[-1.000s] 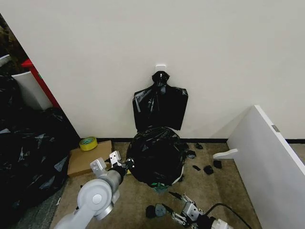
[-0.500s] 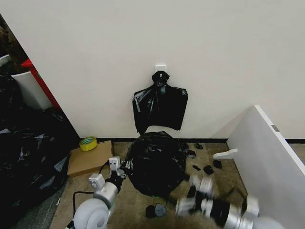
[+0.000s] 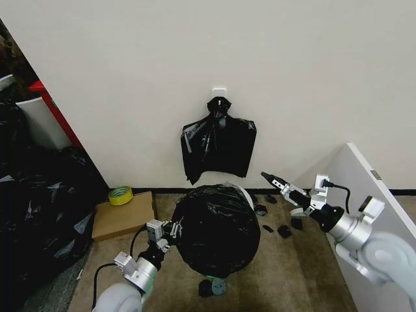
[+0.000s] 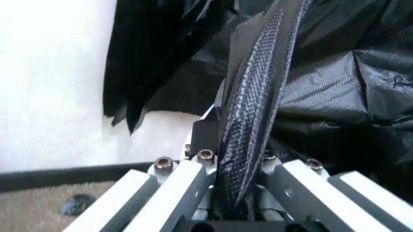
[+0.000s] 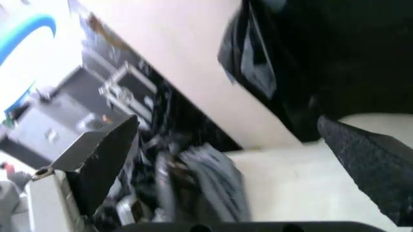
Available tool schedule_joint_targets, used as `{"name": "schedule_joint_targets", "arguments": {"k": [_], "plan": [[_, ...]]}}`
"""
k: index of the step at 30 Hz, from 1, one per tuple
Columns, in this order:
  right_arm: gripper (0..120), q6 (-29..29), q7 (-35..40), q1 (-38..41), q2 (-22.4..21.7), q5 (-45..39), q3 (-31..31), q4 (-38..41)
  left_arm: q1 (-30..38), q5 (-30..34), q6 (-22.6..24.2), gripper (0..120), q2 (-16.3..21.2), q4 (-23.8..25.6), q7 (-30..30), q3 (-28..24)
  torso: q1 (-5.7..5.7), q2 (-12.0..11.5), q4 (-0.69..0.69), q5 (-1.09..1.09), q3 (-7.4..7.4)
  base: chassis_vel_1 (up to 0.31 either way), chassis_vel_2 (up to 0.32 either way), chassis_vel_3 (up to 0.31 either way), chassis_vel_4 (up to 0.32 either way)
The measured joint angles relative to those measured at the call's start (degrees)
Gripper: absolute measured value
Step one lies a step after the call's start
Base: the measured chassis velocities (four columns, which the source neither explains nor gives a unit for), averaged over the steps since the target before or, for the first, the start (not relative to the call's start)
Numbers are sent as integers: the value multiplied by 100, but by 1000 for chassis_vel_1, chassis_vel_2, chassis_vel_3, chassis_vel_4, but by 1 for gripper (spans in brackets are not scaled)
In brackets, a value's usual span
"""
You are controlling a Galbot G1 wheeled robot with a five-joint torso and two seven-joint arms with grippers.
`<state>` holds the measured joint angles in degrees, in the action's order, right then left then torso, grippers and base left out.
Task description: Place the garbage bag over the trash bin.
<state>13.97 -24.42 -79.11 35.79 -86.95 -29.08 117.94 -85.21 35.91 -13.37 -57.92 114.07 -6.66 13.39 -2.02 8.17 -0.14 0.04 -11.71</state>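
trash bin (image 3: pixel 243 193) almost fully hidden under garbage bag (image 3: pixel 216 229); just a sliver of white rim visible at the back right, base hidden. Left gripper (image 3: pixel 170 232) fingertips are buried in a bag fold; in the left wrist view the pinched strip (image 4: pixel 248 125) covers the contact point, and the frame edge cuts off the finger bases. Right wrist view is motion-blurred: background clutter unreadable, one finger (image 5: pixel 374 169) cropped at the edge. Right arm runs off the head view's corner. Floor scraps (image 3: pixel 283 231) too small to identify.
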Motion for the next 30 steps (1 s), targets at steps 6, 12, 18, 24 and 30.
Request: {"name": "schedule_joint_targets", "arguments": {"k": [6,12,18,24,30], "plan": [[100,123,-189,-49,-98,414,137,-107,168,-55,-110,1,104,-77,-195,-97,0,0,-3,0,0,0,0,0,0],[100,148,-174,-50,2,547,203,-91,307,-69,-180,1,201,-140,-336,-193,0,0,-2,0,0,0,0,0,0],[82,167,-147,1,93,568,277,-77,388,-134,-206,1,229,-181,-405,-259,0,0,-1,0,1,0,0,0,0],[57,138,-182,28,126,559,306,-93,451,-195,-206,1,226,-169,-386,-314,0,0,-1,0,1,0,0,0,0],[34,109,-239,-53,119,767,316,-116,512,-219,-162,1,203,-146,-363,-369,0,0,-2,0,1,0,0,0,0]]}}
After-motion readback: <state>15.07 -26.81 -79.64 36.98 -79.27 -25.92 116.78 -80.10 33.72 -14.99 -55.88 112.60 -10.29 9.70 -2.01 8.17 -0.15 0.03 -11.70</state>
